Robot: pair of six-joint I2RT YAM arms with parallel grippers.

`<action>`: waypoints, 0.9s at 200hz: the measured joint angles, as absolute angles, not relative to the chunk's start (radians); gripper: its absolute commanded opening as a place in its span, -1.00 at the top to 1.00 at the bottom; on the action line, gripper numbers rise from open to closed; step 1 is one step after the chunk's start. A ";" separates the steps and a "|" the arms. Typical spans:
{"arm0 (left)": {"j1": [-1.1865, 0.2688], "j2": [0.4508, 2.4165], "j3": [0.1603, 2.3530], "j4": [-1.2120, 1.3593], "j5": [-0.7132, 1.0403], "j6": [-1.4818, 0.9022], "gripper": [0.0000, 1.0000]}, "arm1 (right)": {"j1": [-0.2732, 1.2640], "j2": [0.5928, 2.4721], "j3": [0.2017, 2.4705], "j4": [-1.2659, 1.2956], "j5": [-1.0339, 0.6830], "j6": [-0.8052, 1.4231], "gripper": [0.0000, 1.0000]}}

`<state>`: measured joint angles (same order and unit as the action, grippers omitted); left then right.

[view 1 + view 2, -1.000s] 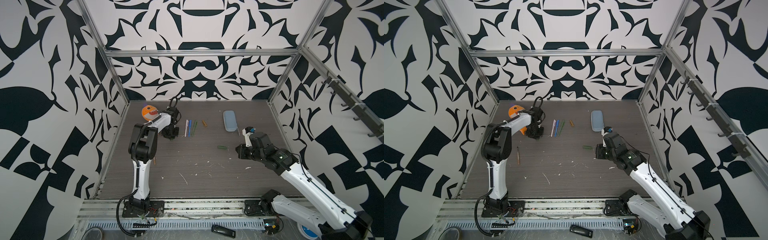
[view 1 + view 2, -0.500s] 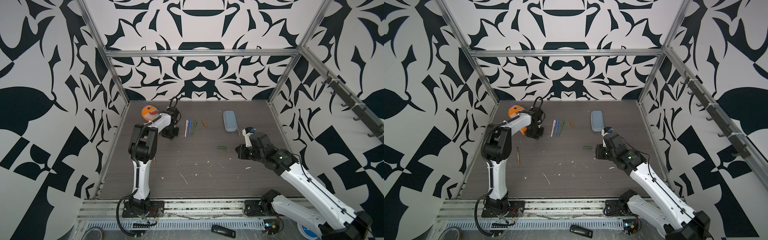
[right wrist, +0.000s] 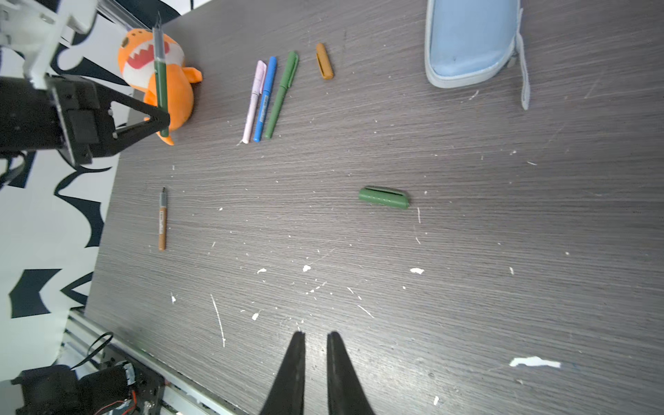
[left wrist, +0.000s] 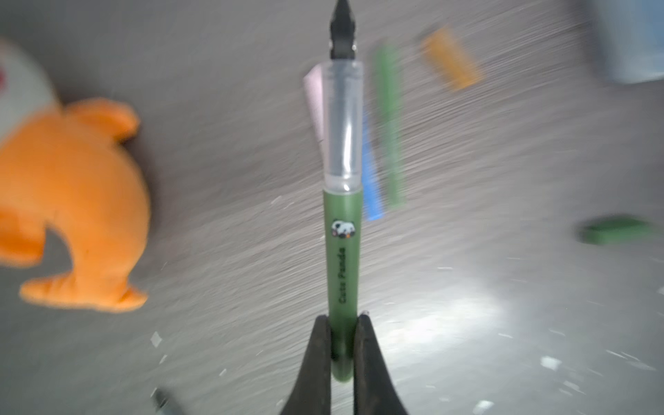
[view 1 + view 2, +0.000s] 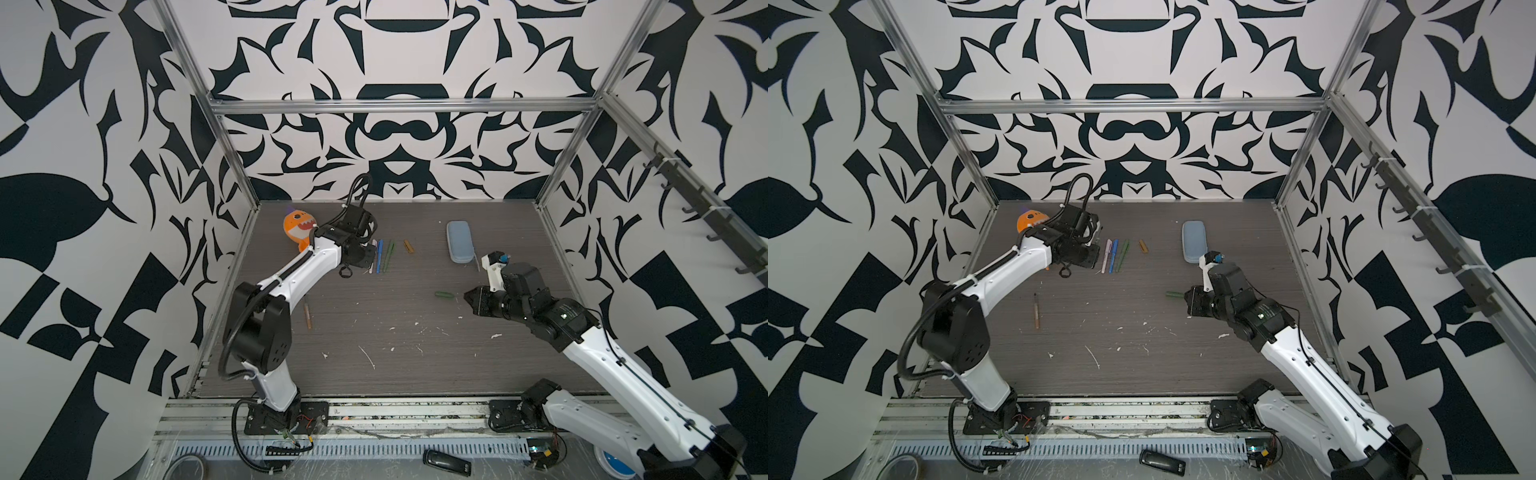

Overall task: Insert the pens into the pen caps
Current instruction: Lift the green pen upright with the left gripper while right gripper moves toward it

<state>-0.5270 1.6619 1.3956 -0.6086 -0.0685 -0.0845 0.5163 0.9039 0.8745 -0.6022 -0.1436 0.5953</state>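
**Left end effector holds a bare green pen; its cap waits across the desk**

Clock directions treat the desk (image 3: pixel 467 305) as a dial in both top views, with 12 at the far wall.

At 11 o'clock the left end effector (image 4: pixel 343 319) is clamped on the back end of the green pen (image 4: pixel 343 251). The pen's clear grip section and dark tip point away from the fingers, uncovered. The pen appears to be held clear of the desk.

The green cap (image 3: pixel 383 197) lies on its side at 3 o'clock, well apart from that pen. Just beside it, further out at 3 o'clock, the right end effector (image 3: pixel 316 334) hovers with its fingers together and nothing between them.

At 12 o'clock 3 capped pens (image 3: pixel 265 98) lie side by side: pink, blue and green. The orange cap (image 3: pixel 324 61) sits at 1 o'clock. The orange pen (image 3: pixel 162 222), tip bare, lies at 9 o'clock, well apart from its cap.

Judging from this, 3 of 5 pairs look done and the 4th, the green pair, is in hand.

The next move likely calls for the right end effector to part its fingers, close across the green cap and lift it. The pen tip then has to line up with the cap's open end. Which end that is cannot be told here. Pen and cap should then be pushed together along 1 straight line.
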 measured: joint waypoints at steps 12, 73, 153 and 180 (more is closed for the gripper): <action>-0.572 1.575 1.328 -0.531 0.012 -0.063 1.00 | 0.516 0.902 0.884 -0.572 -0.162 0.599 0.71; -0.607 1.342 1.106 -0.245 0.420 -0.061 1.00 | 0.524 0.870 0.923 -0.338 -0.247 0.637 0.38; -0.636 1.341 1.100 -0.151 0.611 -0.102 1.00 | 0.595 1.049 1.059 -0.195 -0.286 0.639 0.27; -0.638 1.341 1.095 -0.141 0.638 -0.112 1.00 | 0.646 1.103 1.082 -0.180 -0.277 0.624 0.26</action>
<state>-0.6380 1.3415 1.0954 -0.1413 0.6380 -0.1120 0.6464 1.1034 1.0817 -0.1802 -0.2768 0.6243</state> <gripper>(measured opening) 0.108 0.366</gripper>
